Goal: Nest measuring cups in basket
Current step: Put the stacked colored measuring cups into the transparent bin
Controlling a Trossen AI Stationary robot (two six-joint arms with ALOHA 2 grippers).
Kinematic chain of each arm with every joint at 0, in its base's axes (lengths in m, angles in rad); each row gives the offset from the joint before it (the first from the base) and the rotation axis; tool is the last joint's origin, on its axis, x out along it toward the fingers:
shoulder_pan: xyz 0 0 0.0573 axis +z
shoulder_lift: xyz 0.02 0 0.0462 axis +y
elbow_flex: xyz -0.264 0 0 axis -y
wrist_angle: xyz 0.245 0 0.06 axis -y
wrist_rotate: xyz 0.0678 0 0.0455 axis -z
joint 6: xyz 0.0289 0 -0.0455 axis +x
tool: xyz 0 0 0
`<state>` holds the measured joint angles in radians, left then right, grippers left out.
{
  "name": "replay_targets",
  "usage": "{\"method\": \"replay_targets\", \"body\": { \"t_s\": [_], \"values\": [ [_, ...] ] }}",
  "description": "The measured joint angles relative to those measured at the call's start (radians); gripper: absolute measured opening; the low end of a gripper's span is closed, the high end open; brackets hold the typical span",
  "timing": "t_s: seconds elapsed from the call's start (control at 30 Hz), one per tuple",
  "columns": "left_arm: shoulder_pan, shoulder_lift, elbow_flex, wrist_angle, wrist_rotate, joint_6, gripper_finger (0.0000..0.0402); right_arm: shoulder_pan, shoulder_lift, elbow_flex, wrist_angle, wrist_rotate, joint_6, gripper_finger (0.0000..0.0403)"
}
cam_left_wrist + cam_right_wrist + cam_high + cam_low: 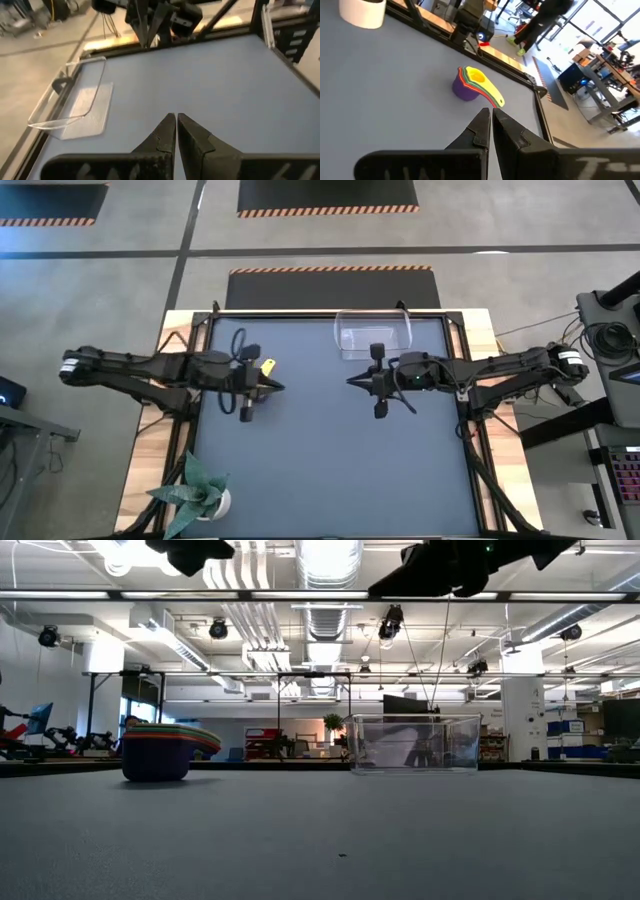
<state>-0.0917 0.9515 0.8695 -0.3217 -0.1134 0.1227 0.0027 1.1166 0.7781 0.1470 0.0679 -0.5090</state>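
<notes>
Both arms are dark, almost black, built of slim jointed segments. Each carries a pale white band near its outer end, and black cables loop loosely off the links; on the left arm one cable curls in a wide arc. The right arm shows a small green light on its wrist housing. The left gripper (280, 387) and the right gripper (350, 381) each end in two tapering black fingers (165, 132) with angular, faceted sides and a matte finish.

Colours on the table

Yellow, green, orange and purple are being shown by the measuring cups (472, 82); the basket (373, 332) is being seen as clear.
</notes>
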Motion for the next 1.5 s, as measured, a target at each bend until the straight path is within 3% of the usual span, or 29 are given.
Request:
{"method": "replay_targets", "body": {
  "t_s": [0.43,1.03,1.5],
  "values": [
    [0.0,-0.285,-0.252,0.155,0.0,0.009,0.0,-0.041,-0.12,-0.099,0.004,-0.068,0.097,0.0009],
    [0.0,-0.537,-0.435,0.183,-0.001,0.022,0.0,-0.096,-0.412,-0.354,0.076,-0.065,0.206,0.0009],
    [0.002,-0.731,-0.546,0.215,-0.01,0.015,0.0,-0.141,-0.601,-0.478,0.076,-0.056,0.249,0.0009]
  ]
}}
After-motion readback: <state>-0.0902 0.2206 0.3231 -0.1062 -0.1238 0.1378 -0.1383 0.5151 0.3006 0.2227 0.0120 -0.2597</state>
